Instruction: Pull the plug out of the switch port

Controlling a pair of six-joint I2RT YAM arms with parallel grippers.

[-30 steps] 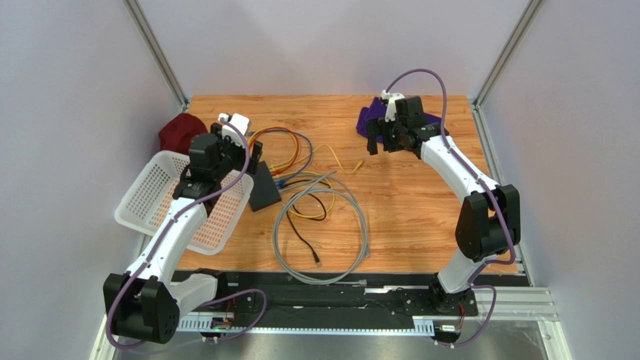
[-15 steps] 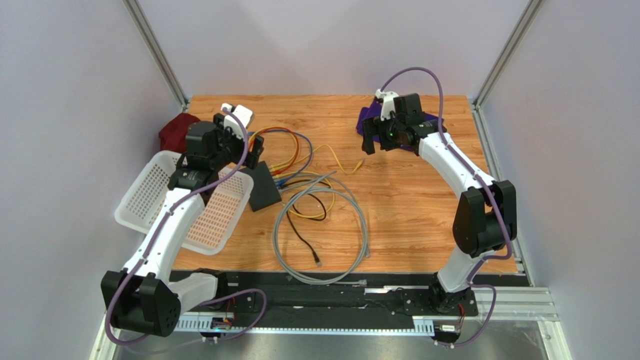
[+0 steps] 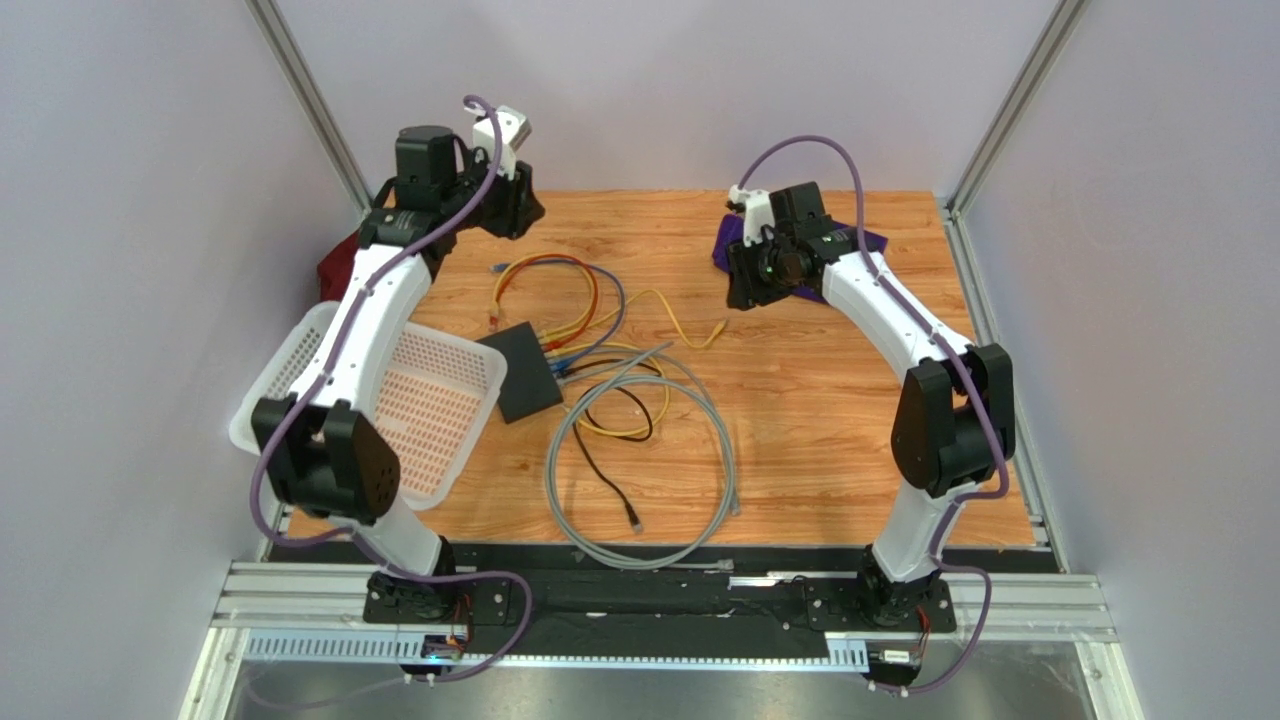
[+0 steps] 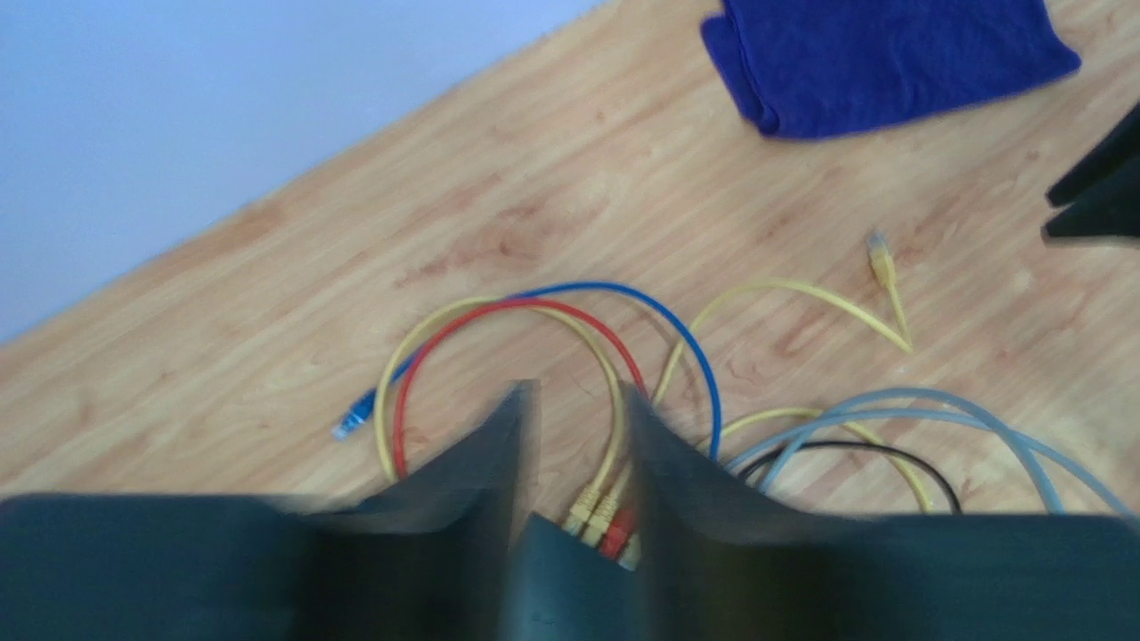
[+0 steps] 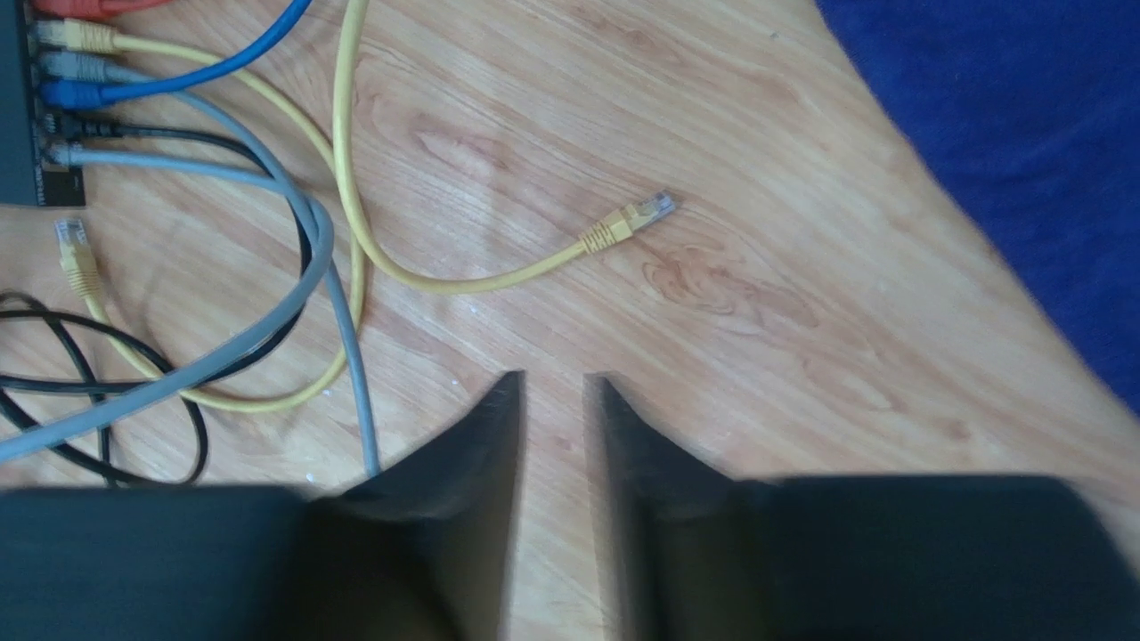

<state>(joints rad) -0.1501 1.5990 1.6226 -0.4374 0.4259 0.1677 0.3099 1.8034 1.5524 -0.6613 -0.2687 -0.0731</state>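
Tabletop (image 3: 842, 435): orange-brown wood between pale walls, with both arms bolted at its near edge.
Switch (image 3: 526, 372): flat black box lying left of centre, one corner just beside the white basket (image 3: 301, 383).
Plugged cables (image 5: 64, 64): red, yellow, grey and blue plugs sit in a row in the switch's ports. Their leads loop over the wood to its right.
Blue plug (image 4: 352, 417): out of the switch, lying on bare wood beyond it and well apart from the ports.
Yellow plug (image 5: 649, 210): also loose, on the wood between the cable loops and the blue cloth (image 3: 857, 248).
Left pincer (image 4: 576, 394): high over the far left corner, fingers parted by a narrow gap, grasping nothing.
Right pincer (image 5: 554, 381): above the wood near the cloth's edge, fingers likewise a slit apart, nothing between them.
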